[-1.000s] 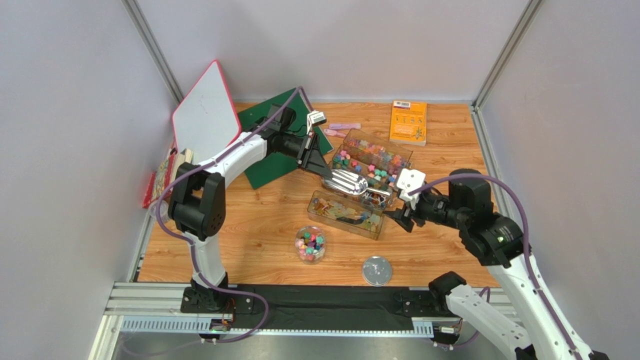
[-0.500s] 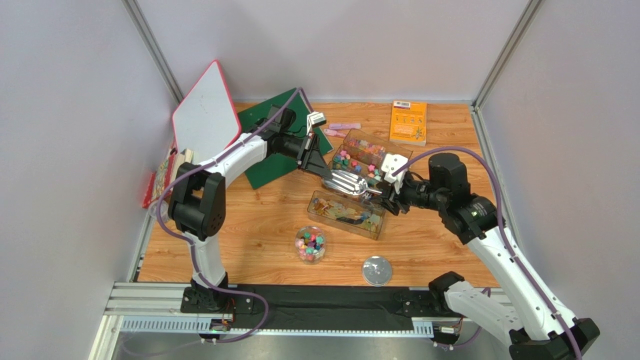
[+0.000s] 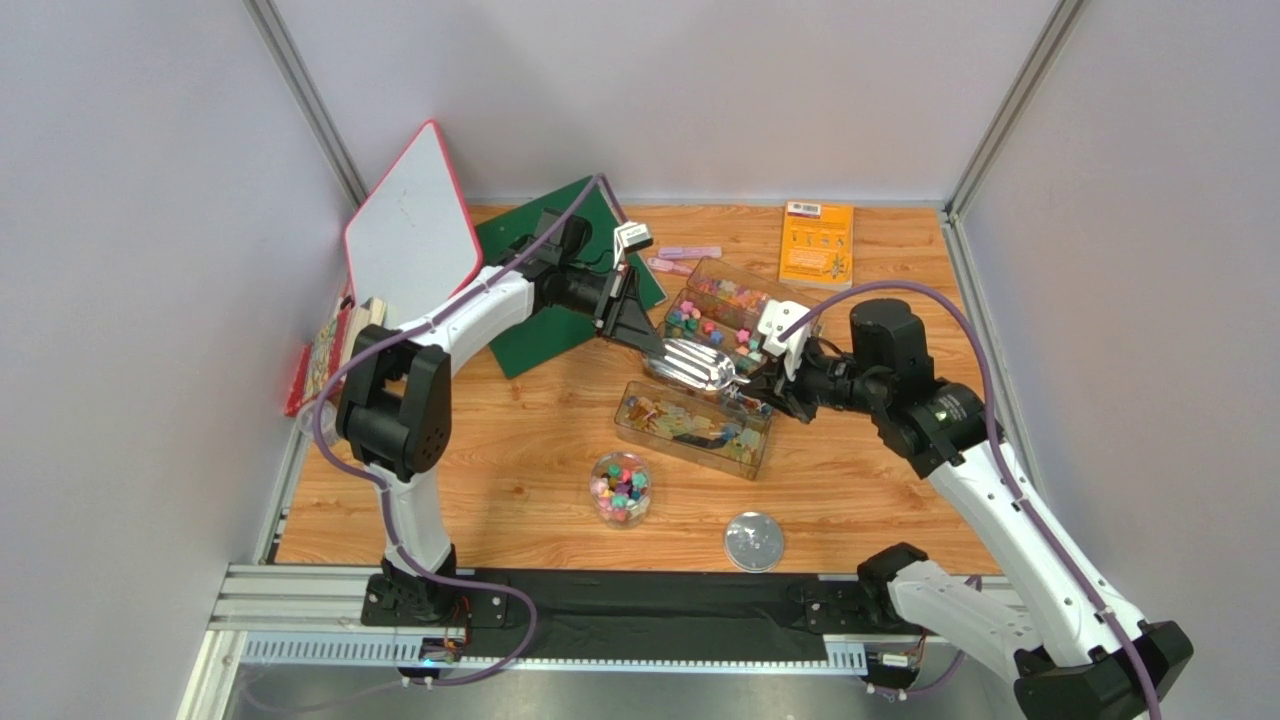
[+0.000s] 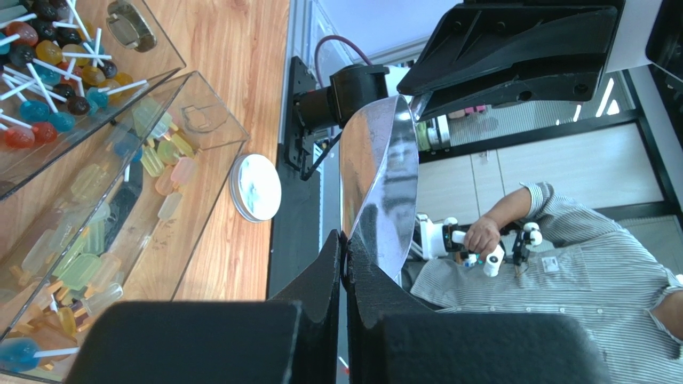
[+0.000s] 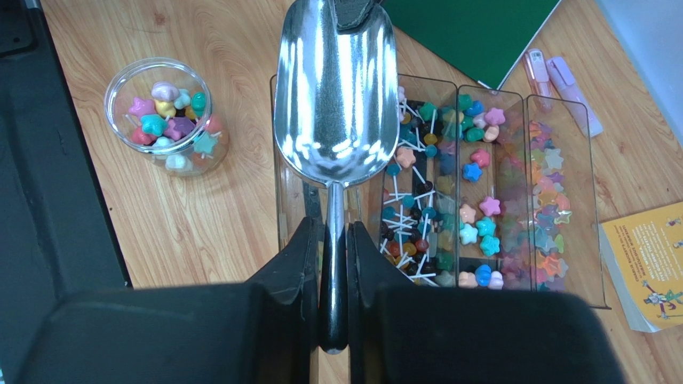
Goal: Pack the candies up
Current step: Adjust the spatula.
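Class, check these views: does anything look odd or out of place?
Yes: the empty metal scoop is gripped at both ends, the left gripper pinching its bowl rim, the right gripper clamped on its handle.

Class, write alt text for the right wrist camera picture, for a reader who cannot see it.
The right pincer grips the handle of an empty metal scoop held over a clear divided box of coloured candies. A small jar of star-shaped candies stands on the wooden table at the picture's left.

Shiny scoop [image 4: 383, 180] pinched at its rim by left gripper [image 4: 345, 250]. Clear bins [image 4: 210, 120] at left hold candies [image 4: 88, 268]. Round lid [image 4: 255, 187] just beside them.
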`<move>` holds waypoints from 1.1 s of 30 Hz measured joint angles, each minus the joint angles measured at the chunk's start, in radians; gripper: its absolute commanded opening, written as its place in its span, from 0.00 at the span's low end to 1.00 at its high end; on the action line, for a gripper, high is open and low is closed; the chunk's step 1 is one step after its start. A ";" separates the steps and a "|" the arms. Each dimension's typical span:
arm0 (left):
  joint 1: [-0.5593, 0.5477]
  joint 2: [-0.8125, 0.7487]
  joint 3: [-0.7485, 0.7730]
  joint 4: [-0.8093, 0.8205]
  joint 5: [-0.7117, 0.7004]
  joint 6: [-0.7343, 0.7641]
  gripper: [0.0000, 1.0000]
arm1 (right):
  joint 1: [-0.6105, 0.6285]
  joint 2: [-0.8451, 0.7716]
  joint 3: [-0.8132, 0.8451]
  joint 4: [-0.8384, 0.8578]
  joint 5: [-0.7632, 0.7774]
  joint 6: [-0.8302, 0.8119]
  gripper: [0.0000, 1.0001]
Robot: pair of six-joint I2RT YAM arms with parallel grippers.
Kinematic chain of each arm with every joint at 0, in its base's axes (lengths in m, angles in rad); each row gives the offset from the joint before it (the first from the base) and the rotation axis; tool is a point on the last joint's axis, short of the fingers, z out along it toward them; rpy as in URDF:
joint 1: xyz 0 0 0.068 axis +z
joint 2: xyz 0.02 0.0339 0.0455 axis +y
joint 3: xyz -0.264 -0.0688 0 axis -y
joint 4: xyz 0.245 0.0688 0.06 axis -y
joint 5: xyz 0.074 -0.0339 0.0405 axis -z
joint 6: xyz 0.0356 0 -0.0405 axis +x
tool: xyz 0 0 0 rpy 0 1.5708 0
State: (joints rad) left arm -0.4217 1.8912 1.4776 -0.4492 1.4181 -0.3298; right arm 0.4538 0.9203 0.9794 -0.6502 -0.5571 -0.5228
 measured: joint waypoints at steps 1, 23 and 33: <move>0.000 0.000 0.000 0.001 0.000 0.000 0.23 | 0.000 0.002 0.002 -0.002 0.002 0.003 0.00; 0.038 0.518 0.829 -0.405 -0.817 0.482 0.56 | -0.307 0.619 0.605 -0.338 0.252 -0.274 0.00; 0.048 0.607 0.888 -0.364 -0.877 0.488 0.56 | -0.333 0.970 1.013 -0.591 0.365 -0.430 0.00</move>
State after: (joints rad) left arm -0.3737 2.4985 2.3661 -0.8135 0.5407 0.1581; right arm 0.1207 1.8900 1.9926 -1.2415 -0.1921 -0.9531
